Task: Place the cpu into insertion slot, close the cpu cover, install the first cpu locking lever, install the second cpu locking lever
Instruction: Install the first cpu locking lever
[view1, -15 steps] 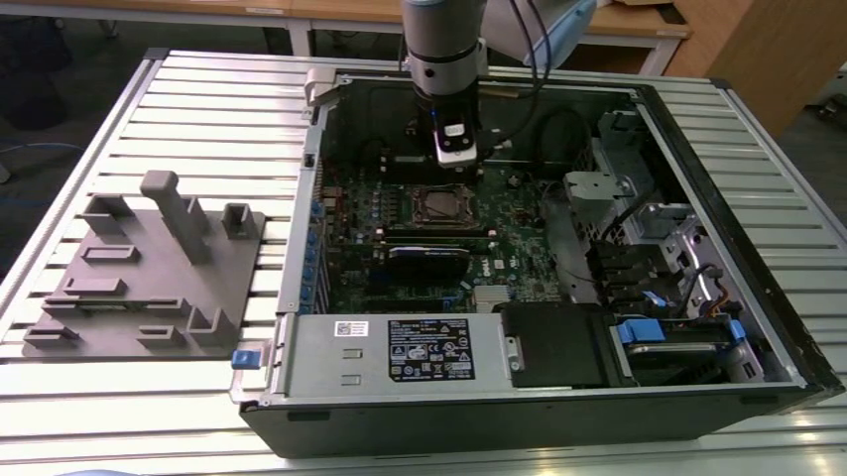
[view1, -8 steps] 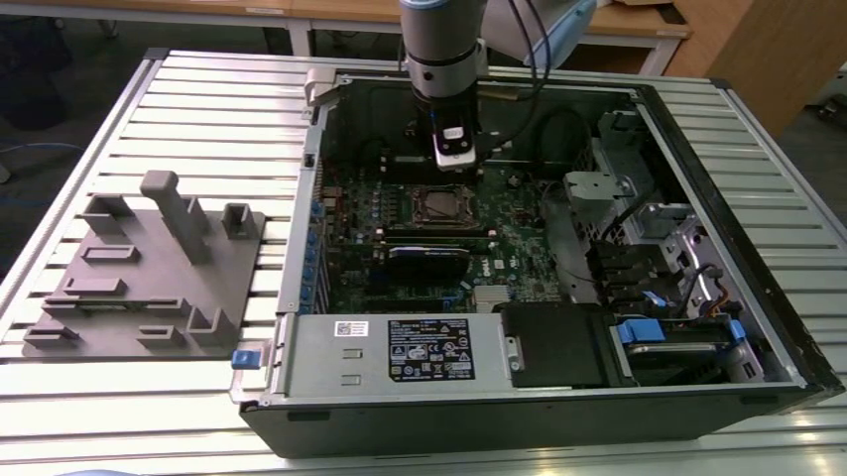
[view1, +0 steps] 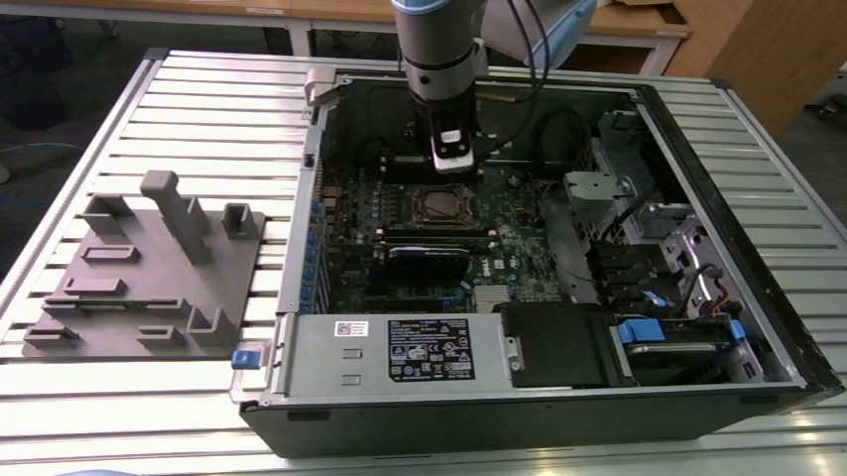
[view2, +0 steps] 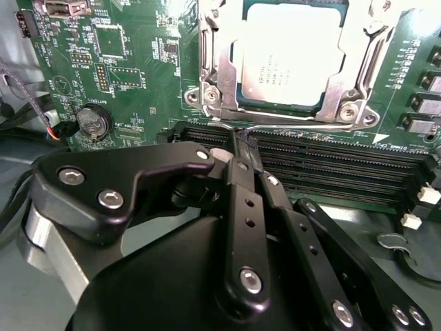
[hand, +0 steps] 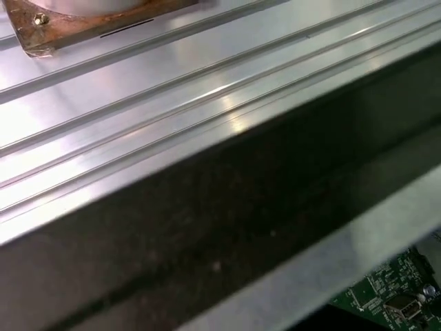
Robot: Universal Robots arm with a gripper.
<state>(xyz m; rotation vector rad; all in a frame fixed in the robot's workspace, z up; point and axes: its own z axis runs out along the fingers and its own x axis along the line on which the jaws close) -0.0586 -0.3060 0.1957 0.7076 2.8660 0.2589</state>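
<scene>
The arm is reaching straight down into the open computer case [view1: 741, 327], its wrist vertical, with the gripper [view1: 451, 164] hanging just above the motherboard [view1: 397, 248] beside the processor socket. In the second wrist view the gripper [view2: 238, 148] is showing its two black fingers [view2: 234, 186] pressed together, with nothing visibly clamped between them; their tips are sitting at a thin wire lever [view2: 303, 126] that is running along the socket edge nearest them, though whether they are touching it cannot be told.

Just beyond the fingertips, one cpu [view2: 293, 55] is lying flat in the insertion slot [view2: 207, 103], its dull silver top facing up. One cpu cover [view2: 358, 76] is lying folded down around the chip, framing it on all sides. In the exterior view the same socket [view1: 441, 206] is sitting just in front of the gripper.

Between the fingers and the socket, several long black memory slots [view2: 344, 165] are lying side by side. One round coin battery [view2: 93, 121] is resting off to the side of the fingers.

Faint print is showing on the chip's top and on a white label [view1: 430, 349] on the case's metal box, too small to read. One grey fixture block [view1: 146, 278] is standing on the slatted table [view1: 173, 416], well apart from the gripper.
</scene>
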